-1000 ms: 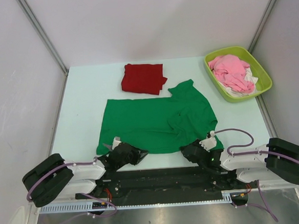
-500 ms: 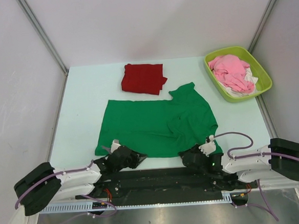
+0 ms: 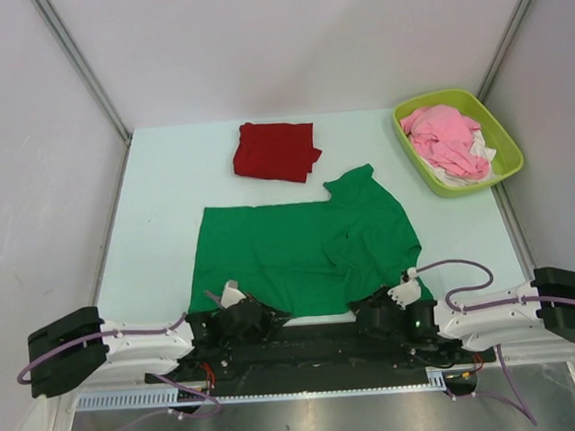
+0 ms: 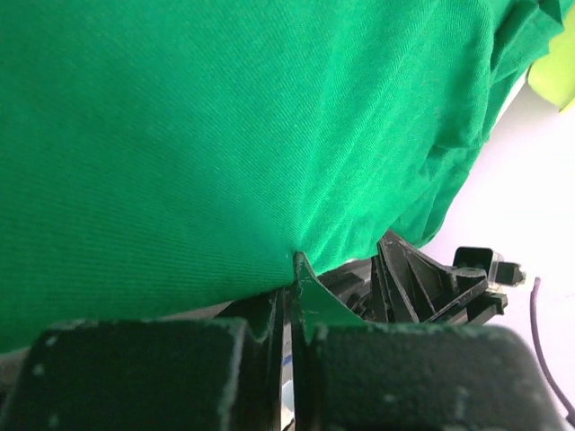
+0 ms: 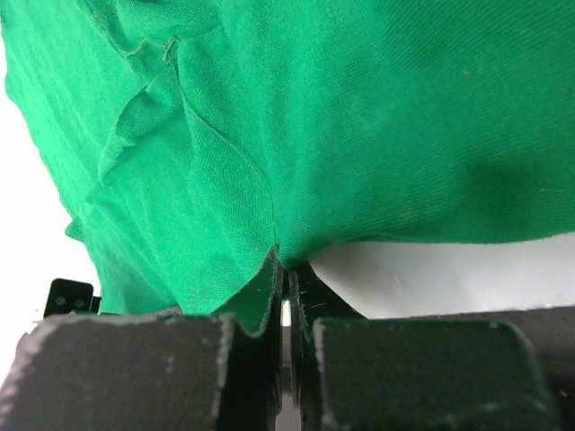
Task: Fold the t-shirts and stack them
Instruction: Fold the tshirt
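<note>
A: What sort of place is it?
B: Robotics lab, prob. a test cell. Pale table [image 3: 157, 185] boxed in w/ plain white panels [image 3: 285, 38]; metal struts [image 3: 81, 67] at 11 & 1 o'clock.
A: Other signs?
B: Left arm [image 3: 129, 345] & right arm [image 3: 492, 320] bolted at 6 o'clock on a black base [image 3: 306, 344], purple cables [image 3: 451, 262] exposed, perforated rail [image 3: 132, 397] below.

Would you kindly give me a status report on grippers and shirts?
Left gripper and right gripper shut on green t-shirt, near hem. Red t-shirt folded beyond it, apart. Nothing lies between them.
</note>
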`<state>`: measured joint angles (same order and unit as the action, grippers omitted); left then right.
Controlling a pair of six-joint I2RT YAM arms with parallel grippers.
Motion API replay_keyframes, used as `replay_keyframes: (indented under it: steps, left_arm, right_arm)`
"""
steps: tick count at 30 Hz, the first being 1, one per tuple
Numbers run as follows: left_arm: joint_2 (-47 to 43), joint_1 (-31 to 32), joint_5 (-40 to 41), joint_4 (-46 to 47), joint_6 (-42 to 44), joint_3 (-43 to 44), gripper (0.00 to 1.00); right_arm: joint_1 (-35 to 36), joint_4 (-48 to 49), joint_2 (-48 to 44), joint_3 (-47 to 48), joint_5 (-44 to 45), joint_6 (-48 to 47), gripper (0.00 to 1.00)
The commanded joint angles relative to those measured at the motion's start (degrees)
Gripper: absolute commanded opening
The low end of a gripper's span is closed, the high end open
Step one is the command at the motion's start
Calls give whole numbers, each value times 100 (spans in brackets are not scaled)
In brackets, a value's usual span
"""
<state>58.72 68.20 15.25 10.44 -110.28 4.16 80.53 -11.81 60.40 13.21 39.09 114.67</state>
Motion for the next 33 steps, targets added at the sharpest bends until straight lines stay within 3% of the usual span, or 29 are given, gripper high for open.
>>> replay_keyframes:
  steps: [1,11,13,14,16,17,18,20,22,26,29,32,33]
  left_arm:
    - [122,491,171,-1000,-582,-346,0]
    - [-500,940,426,-1834,-1092,-373,0]
    - [-633,932,470,-1983,-1101,-372,10]
    - [-790,931,523,-2149,-1110,-372,14]
    - [-984,931,584,-2300,-1057,-372,38]
    - [-1063,931,637,-2535,-1040,-338,49]
    - [-1299,931,812,-2686,-961,-276,71]
    - [-1538,932,1006,-3071,-820,-13,85]
    - [-1872,923,1287,-3284,-548,346,93]
    - [-2189,879,1691,-3653,172,1094,96]
    - [-2242,511,1728,-3716,980,1718,96]
    - [-2164,-577,965,-3139,2385,2096,95]
    - [-2093,-1285,719,-3022,3084,2202,95]
  right_arm:
    - [287,-1472,-55,-214,-68,494,0]
    - [797,-1763,138,-152,-33,1110,0]
    - [815,-1833,226,-73,-24,1101,0]
    - [832,-1877,244,-21,-24,1084,8]
    - [867,-2130,253,172,11,1005,33]
    - [885,-2280,209,286,150,944,54]
    - [903,-2447,174,418,282,873,66]
    - [912,-2939,69,857,615,663,90]
    - [912,-3238,-28,1269,792,399,100]
    - [728,-3354,-362,1946,1039,-933,100]
    - [70,-3030,-713,2464,935,-2147,100]
    - [-1203,-2135,-1082,2782,331,-4516,100]
    - [-1563,-1871,-1144,2966,49,-5089,100]
